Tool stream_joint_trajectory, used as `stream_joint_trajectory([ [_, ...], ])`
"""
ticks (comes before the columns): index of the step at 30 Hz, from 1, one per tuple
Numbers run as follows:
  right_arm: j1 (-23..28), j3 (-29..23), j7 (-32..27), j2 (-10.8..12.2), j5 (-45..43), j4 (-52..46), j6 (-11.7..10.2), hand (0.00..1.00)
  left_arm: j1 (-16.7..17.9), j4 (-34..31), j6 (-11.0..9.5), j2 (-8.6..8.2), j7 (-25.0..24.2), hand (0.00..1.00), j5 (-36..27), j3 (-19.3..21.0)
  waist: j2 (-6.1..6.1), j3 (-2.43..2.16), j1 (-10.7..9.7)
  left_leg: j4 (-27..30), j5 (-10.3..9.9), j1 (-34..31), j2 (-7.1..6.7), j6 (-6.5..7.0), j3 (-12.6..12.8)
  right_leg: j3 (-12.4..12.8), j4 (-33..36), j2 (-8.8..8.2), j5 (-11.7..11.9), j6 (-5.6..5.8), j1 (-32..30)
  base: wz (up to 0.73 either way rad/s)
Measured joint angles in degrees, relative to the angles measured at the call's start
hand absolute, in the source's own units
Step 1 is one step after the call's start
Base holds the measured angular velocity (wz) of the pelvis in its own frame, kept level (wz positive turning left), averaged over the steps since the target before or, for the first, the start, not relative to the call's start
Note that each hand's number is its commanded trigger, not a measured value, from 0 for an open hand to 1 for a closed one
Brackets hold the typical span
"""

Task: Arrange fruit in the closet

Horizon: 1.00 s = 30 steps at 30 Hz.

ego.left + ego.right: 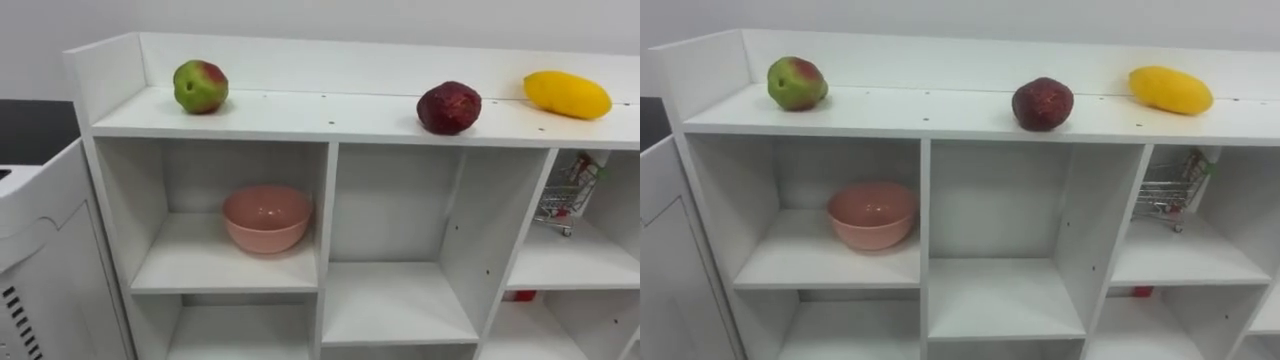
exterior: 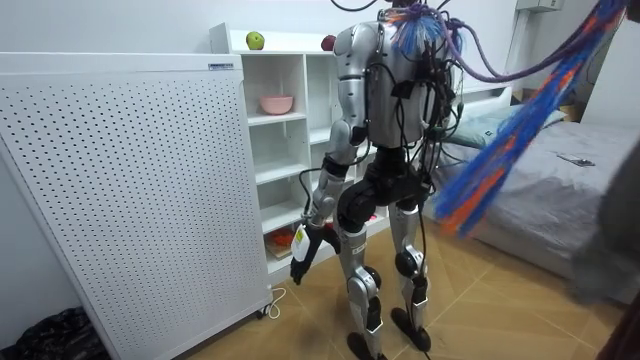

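Observation:
Three fruits lie on top of the white shelf unit point(image 1: 330, 118): a green and red apple point(image 1: 200, 86) at the left, a dark red fruit point(image 1: 448, 107) past the middle, and a yellow mango point(image 1: 567, 94) at the right. In the room view I stand facing the shelf unit point(image 2: 285, 60), close to it. My left hand point(image 2: 302, 256) hangs low beside my thigh, its fingers relaxed and pointing down, holding nothing.
A pink bowl point(image 1: 266, 217) sits in the upper left compartment. A small wire shopping cart point(image 1: 567, 193) stands in the right one, with something red point(image 1: 519, 296) below it. A white perforated panel point(image 2: 130, 190) stands left of the shelves. A bed point(image 2: 560, 170) lies to my right.

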Motion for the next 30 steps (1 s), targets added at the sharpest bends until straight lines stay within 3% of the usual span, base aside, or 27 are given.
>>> stream_joint_trajectory([
  [3,-0.2,-7.1,-4.4,-0.3,3.5,-5.5,0.0,0.00,0.9,-0.5,-0.5,-0.20,0.8,0.00,-0.1,3.7,0.00,-0.18,-0.7,-0.1,0.0,-0.1,-0.01,0.01,0.0,-0.2,0.1,0.00,0.0,0.00,0.0,0.00],
  [7,-1.1,-12.2,-10.0,-0.9,3.9,-16.4,-0.2,0.00,2.1,-0.7,-1.1,0.12,2.3,0.00,-0.1,4.8,-0.05,-0.23,-1.7,-0.1,0.0,0.1,-0.19,-0.02,0.2,-0.3,0.1,0.01,0.0,0.00,0.0,-0.03],
  [10,-1.5,-12.7,-14.7,-1.3,3.6,-27.8,-1.5,0.00,2.0,-1.0,-1.6,0.16,3.3,0.00,-0.1,4.6,-0.19,-0.29,-1.9,0.1,0.1,0.0,-0.23,-0.06,0.2,-0.2,0.2,0.07,0.0,0.00,-0.1,0.00],
  [13,-1.7,-12.4,-19.0,-1.4,-1.3,-40.1,-1.9,0.00,1.9,-1.0,-2.2,0.02,4.5,0.00,-0.1,4.6,-0.32,-0.61,-1.5,0.1,0.1,0.1,-0.09,-0.14,0.3,-0.2,0.2,0.09,0.0,0.00,-0.5,-0.01],
  [14,-2.3,-12.4,-20.4,-1.4,-3.8,-44.5,-2.0,0.00,1.8,-1.0,-2.3,-0.02,4.6,0.00,-0.1,4.6,-0.38,-0.98,-1.5,0.0,0.2,0.0,-0.09,-0.20,0.4,-0.2,0.3,0.10,0.0,0.00,-0.9,-0.06],
  [16,-3.7,-12.4,-22.3,-1.6,-6.2,-48.6,-3.2,0.00,1.9,-0.6,-2.5,0.05,4.9,0.00,-0.1,4.6,-0.54,-1.04,-1.4,0.1,0.2,0.0,-0.10,-0.21,0.5,-0.2,0.4,0.12,0.0,0.00,-0.9,-0.03],
  [21,-4.2,-12.4,-26.0,-1.6,-14.4,-60.5,-3.8,0.00,2.8,-0.6,-2.6,-0.37,5.5,0.00,1.2,4.5,-0.97,-0.91,-1.3,0.0,0.2,0.1,-0.03,-0.21,0.5,0.2,0.5,0.07,0.0,0.00,-1.0,0.00],
  [25,-4.9,-11.9,-26.8,-2.1,-16.0,-68.1,-5.2,0.00,2.9,-0.8,-2.7,-0.67,5.8,0.00,1.2,2.9,-0.33,-0.62,-1.2,-0.1,0.2,-0.1,0.01,-0.18,0.5,0.1,0.7,0.04,0.0,0.00,-1.1,0.00],
  [30,-7.7,-10.1,-26.6,-6.1,-20.5,-72.5,-6.7,0.00,2.2,-0.6,-4.7,-0.96,5.8,0.00,1.3,2.3,0.02,-0.80,0.2,0.2,0.3,-1.1,0.00,-0.23,0.5,-0.1,1.2,0.14,0.0,0.00,-2.1,0.00],
])
